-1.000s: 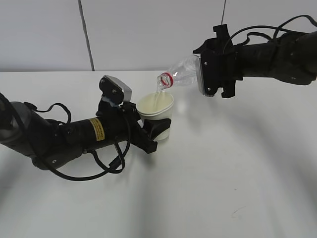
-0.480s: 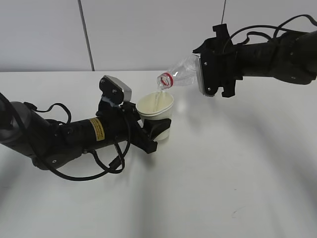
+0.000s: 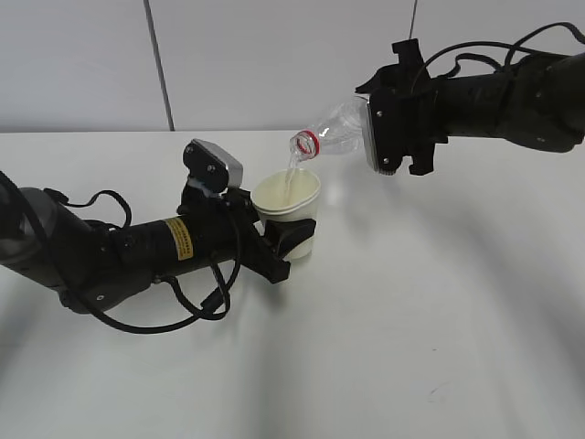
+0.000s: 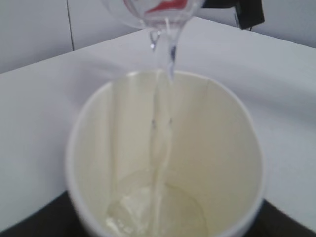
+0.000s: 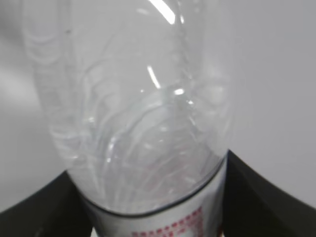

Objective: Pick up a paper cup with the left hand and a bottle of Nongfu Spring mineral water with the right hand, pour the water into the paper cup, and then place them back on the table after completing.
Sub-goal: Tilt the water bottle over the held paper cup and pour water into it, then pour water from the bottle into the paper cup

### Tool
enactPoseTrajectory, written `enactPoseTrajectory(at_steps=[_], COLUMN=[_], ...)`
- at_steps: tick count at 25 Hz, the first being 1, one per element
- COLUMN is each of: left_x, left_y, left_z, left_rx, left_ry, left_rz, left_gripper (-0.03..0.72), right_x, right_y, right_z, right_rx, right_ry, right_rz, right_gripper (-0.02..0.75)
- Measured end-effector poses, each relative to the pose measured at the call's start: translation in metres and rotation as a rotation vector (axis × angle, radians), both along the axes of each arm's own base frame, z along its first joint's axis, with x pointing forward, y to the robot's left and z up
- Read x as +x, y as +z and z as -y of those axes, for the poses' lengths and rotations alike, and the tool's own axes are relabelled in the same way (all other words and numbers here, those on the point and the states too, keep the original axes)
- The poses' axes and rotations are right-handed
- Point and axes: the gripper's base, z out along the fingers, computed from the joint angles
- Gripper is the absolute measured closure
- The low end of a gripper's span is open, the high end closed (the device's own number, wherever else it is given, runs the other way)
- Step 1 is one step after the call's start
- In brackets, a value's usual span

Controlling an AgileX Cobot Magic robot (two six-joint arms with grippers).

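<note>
Pouring was under way: the right hand [image 3: 388, 119] held the bottle [image 3: 334, 135] tipped mouth-down to the left, its fingers closed around the printed label, as the right wrist view showed the black fingers [image 5: 44, 202] pressed against both sides of the bottle [image 5: 143, 113]. The red neck ring sat just above the rim of the paper cup [image 3: 287, 203], and a thin stream of water [image 3: 291, 174] fell from the mouth into the cup. In the left wrist view the stream [image 4: 160, 148] ran down inside the cup [image 4: 217, 148] and a shallow pool lay at its bottom. The left hand [image 3: 283, 245] lay low over the white bench [image 3: 411, 320], its fingers closed around the lower part of the cup, which stood upright at or just above the bench; whether it touched could not be told. The bottle hung well clear of the bench, above and to the right of the cup.
</note>
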Motion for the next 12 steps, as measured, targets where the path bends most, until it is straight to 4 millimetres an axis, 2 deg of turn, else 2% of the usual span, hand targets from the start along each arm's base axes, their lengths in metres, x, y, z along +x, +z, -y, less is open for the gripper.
enactPoseTrajectory(at_steps=[12], left_x=[0.0000], left_y=[-0.0002], left_z=[0.0000], left_rx=[0.002], left_ry=[0.000], left_rz=[-0.001], left_gripper=[0.287], right_x=[0.0000], right_y=[-0.0001], right_z=[0.0002], right_rx=[-0.012], right_ry=[0.004], right_rz=[0.004], right_gripper=[0.256])
